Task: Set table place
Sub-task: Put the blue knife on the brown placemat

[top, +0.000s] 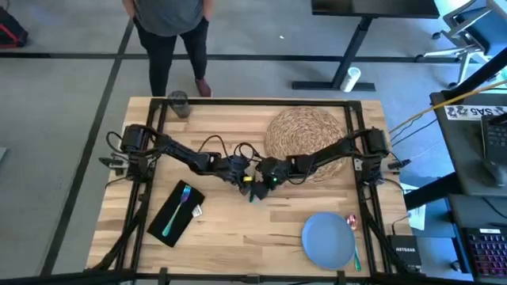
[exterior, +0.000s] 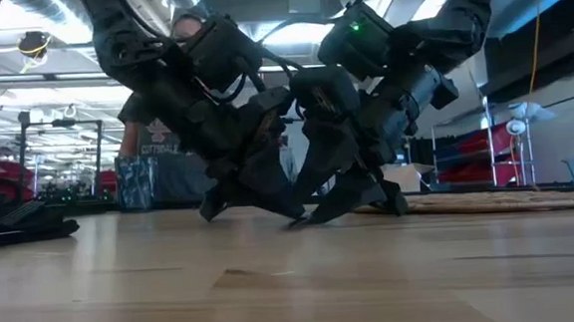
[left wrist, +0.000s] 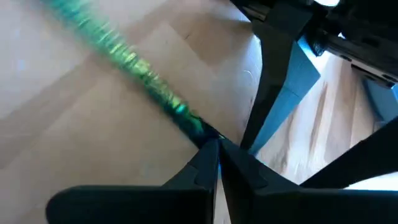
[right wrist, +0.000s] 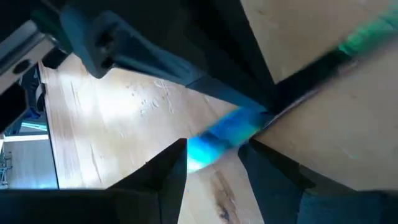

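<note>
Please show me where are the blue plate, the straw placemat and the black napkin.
blue plate point(top: 328, 240): high view, bare centre.
straw placemat point(top: 305, 131): high view, woven middle.
black napkin point(top: 168, 227): high view, corner beside the fork.

Placemat point(top: 305, 134) at table's point(top: 238, 229) far right; plate point(top: 327, 241) near right; napkin point(top: 175, 214), seemingly under fork point(top: 176, 210), near left.

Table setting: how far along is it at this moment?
Early. Nothing sits on the placemat yet. In hand: the left hand is shut on a green utensil at mid-table, the right hand open around it. Left: blue plate, napkin with fork, glass.
</note>
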### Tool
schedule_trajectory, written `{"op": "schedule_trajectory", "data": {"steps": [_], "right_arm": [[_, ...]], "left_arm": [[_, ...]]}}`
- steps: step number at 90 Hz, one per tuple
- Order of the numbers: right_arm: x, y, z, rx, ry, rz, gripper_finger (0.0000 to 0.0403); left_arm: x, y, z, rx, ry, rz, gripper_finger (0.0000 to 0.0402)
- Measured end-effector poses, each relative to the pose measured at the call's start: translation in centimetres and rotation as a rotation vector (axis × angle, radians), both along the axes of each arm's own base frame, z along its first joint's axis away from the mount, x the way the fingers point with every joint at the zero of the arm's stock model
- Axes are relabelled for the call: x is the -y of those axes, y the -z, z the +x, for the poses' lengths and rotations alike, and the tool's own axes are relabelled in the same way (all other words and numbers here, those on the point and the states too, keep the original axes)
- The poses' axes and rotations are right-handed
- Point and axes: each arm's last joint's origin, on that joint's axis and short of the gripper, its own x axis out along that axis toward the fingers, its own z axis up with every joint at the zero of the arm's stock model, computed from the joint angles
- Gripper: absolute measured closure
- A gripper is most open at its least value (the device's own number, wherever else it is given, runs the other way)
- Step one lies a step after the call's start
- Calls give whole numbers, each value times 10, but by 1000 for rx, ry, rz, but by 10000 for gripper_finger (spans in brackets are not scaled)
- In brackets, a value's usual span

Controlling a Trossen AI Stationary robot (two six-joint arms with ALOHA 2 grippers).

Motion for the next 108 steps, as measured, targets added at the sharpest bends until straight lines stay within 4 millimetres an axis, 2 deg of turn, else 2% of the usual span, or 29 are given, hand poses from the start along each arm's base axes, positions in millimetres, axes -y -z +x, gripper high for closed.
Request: {"op": "schedule_trajectory", "data": {"steps": [39,57,76,90,108], "right_arm": [[1,0,0,-4,3,-11,253],[1,1,-1,-9,1,-14,253],[1,1,-1,-10,-1,-16,253],[1,1,-1,-10,-4,-18,253],[2,1,-1,-8,-10,-23,253]], "left_arm": [[7,-2,1,-10,5,-29,402],[8,-14,-8,-81,-21,-82,401],[8,-15,-11,-114,-62,-131,401],[11,-28,-17,-120,-76,-121,401],[0,-46,-34,-214,-142,-79,401]]}}
